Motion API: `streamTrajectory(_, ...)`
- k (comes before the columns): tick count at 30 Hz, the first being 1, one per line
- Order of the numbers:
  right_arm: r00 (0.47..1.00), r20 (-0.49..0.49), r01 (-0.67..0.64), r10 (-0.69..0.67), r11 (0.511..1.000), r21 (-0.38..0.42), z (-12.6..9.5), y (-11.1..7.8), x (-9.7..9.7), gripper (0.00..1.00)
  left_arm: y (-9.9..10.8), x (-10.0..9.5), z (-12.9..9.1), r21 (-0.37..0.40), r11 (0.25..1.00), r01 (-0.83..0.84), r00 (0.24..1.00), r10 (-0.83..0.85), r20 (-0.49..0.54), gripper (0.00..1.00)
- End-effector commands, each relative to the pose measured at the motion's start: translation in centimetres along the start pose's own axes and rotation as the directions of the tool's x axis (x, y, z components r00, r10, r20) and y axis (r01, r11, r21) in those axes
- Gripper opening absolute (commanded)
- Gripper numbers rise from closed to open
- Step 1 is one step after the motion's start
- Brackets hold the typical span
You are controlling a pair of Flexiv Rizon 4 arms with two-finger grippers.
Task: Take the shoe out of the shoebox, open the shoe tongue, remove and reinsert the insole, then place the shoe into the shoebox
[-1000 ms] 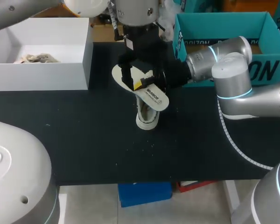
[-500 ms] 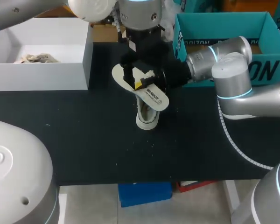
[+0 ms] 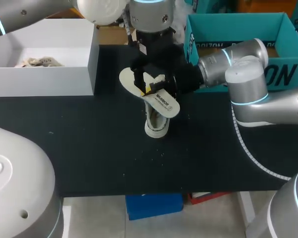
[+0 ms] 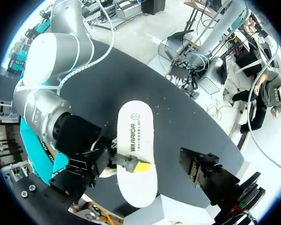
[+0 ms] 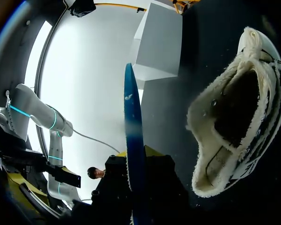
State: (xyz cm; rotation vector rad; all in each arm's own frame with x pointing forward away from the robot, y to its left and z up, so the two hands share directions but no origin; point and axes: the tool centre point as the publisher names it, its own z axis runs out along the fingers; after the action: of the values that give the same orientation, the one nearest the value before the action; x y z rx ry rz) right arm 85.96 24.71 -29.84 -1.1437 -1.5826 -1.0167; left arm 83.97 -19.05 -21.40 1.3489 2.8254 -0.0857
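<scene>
One shoe [image 3: 156,124] sits nearest us on the table. Just above it, our right gripper [image 3: 150,89] clamps the insole [image 3: 164,103]. Our left gripper [image 3: 150,79] straddles it, fingers spread. We judge reinsertion is next, which means angling the insole into the shoe's opening. Lettering marks the insole and the teal box [image 3: 283,74]. The white shoebox [image 3: 44,74] sits far left.

right arm [image 3: 246,74]: silver-grey rounded joints, cyan rings, black wrist; left arm [image 3: 149,15] alike; right hand [image 3: 150,90] yellow-tipped.
</scene>
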Motion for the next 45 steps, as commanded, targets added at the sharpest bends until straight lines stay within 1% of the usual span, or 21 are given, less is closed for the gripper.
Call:
streamTrajectory(1,1.000,0.001,0.000,0.000,1.000,-0.002,0.1,-0.1,0.0,0.00,1.1,0.6,-0.4,-0.005,1.000,0.001,1.000,-0.001,-0.002,1.00)
streamTrajectory(17,1.000,0.001,0.000,0.000,1.000,-0.002,0.1,-0.1,0.0,0.00,4.4,2.9,-1.3,-0.027,0.999,0.025,1.000,-0.025,0.004,1.00)
streamTrajectory(27,1.000,0.001,0.000,0.000,1.000,-0.002,0.1,-0.1,0.0,0.00,6.8,4.2,-0.9,-0.035,0.999,0.030,1.000,-0.030,0.000,1.00)
streamTrajectory(33,1.000,0.001,0.000,0.000,1.000,-0.002,0.1,-0.1,0.0,0.00,8.8,4.9,-0.7,-0.039,0.999,0.020,1.000,-0.020,0.004,1.00)
streamTrajectory(35,1.000,0.001,0.000,0.000,1.000,-0.002,0.1,-0.1,0.0,0.00,9.6,5.0,-0.6,-0.028,1.000,0.011,1.000,-0.011,0.004,1.00)
streamTrajectory(37,1.000,0.001,0.000,0.000,1.000,-0.002,0.1,-0.1,0.0,0.00,10.3,4.9,-0.6,-0.040,0.999,0.006,1.000,-0.006,-0.006,1.00)
streamTrajectory(45,1.000,0.001,0.000,0.000,1.000,-0.002,0.1,-0.1,0.0,0.00,13.2,4.7,-0.9,-0.059,0.998,0.003,1.000,-0.003,0.011,1.00)
